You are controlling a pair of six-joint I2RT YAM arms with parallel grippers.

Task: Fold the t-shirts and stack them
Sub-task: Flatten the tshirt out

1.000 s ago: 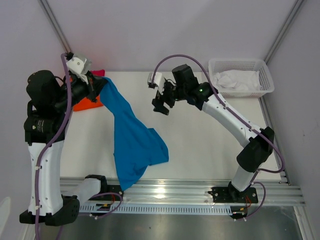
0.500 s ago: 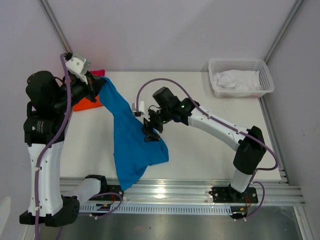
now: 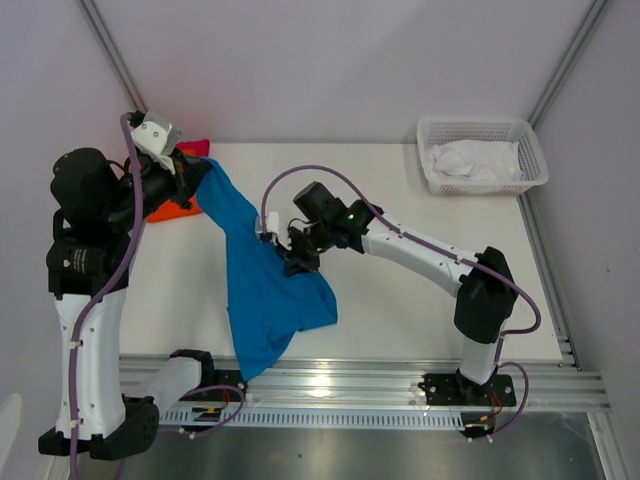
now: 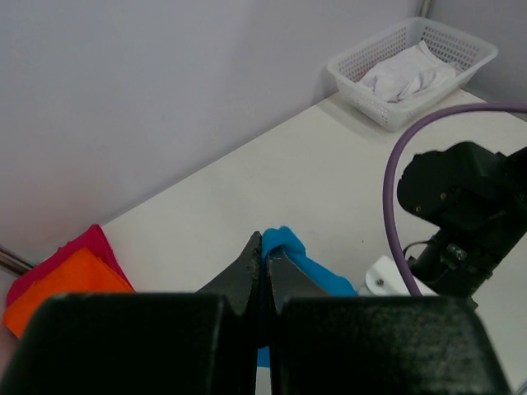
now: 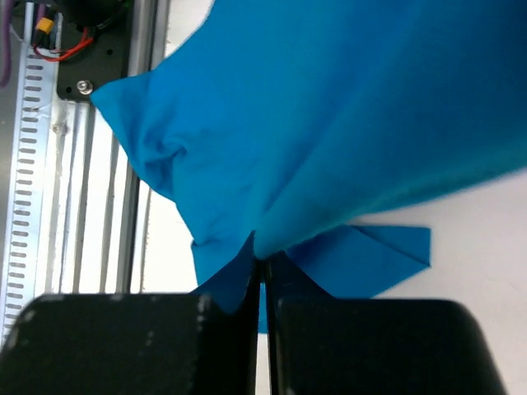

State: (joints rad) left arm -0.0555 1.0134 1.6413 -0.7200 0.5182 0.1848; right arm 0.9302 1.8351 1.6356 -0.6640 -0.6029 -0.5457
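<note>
The blue t-shirt [image 3: 262, 290] is hanging in a rumpled diagonal band from the upper left of the top view to the lower centre. It is bright and creased, and its lowest corner is spilling past the near edge of the worktop [image 3: 420, 300] onto the metal rail. The left fingers [image 4: 251, 276] are pinching its upper end, and the right fingers [image 5: 240, 284] are clamping together on a thin fold at its right edge. Both pinches look shallow, so pulling apart risks one slipping free or the overhanging corner snagging the rail. The orange t-shirt [image 3: 172, 208] is lying at the upper left.
</note>
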